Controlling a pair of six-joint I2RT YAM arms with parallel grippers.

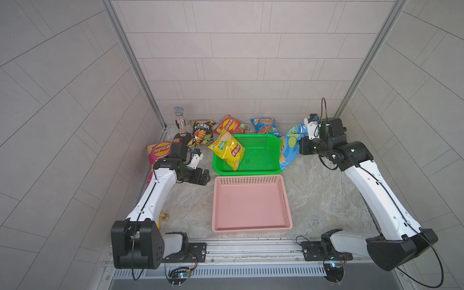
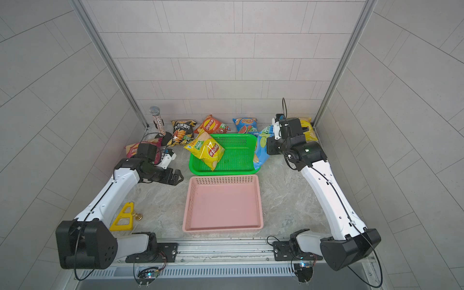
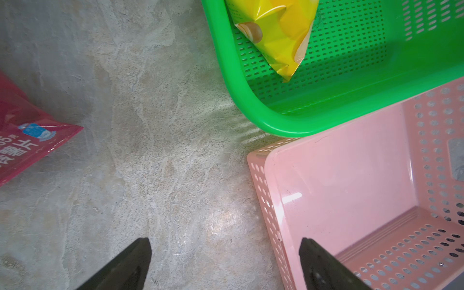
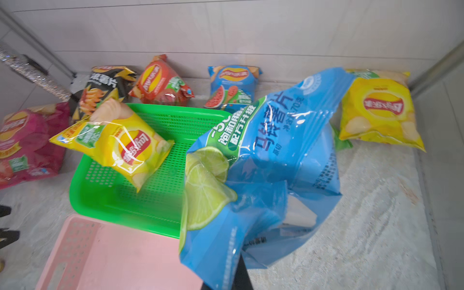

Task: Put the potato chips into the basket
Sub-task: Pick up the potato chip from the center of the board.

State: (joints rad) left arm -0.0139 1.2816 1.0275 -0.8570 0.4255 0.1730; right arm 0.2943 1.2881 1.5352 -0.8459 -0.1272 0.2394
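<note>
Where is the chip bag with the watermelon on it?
Find the green basket, beyond the pink basket. Three bags lie in a row behind it; yours is the blue bag at the right end. It alone shows a red watermelon slice, unlike the orange bag beside it.

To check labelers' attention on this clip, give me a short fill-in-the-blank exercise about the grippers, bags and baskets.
The right gripper is shut on the lime-printed bag, whose colour is ____.
On the left gripper the jaws stand ____.
The yellow bag lies partly in the green basket, while the pink basket is ____.
Missing words: blue, open, empty.
</note>
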